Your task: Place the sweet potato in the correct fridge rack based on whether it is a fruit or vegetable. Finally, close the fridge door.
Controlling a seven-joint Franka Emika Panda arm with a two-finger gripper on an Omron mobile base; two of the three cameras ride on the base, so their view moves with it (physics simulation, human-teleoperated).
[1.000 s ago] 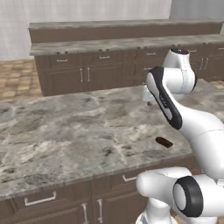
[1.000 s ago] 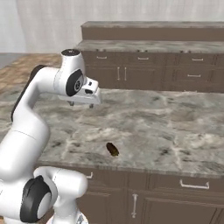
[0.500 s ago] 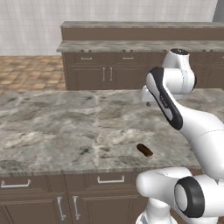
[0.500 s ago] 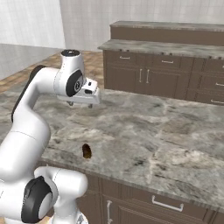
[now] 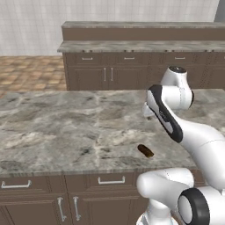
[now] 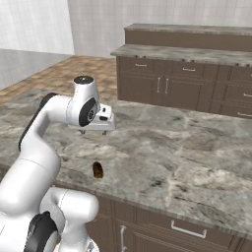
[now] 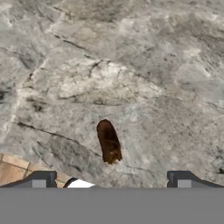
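Hand view: sweet potato seen lying on counter, between and just beyond the tips, long axis 12-to-6, leaning toward 11. Claw spread fully wide, nothing held. Descent straight ahead judged needed.

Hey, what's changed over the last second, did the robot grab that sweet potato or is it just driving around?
The base has driven: the whole view swung, so counter and cabinets shifted in frame. The sweet potato lies untouched near the counter's front edge. The gripper stays open above it, holding nothing, arm lowered.
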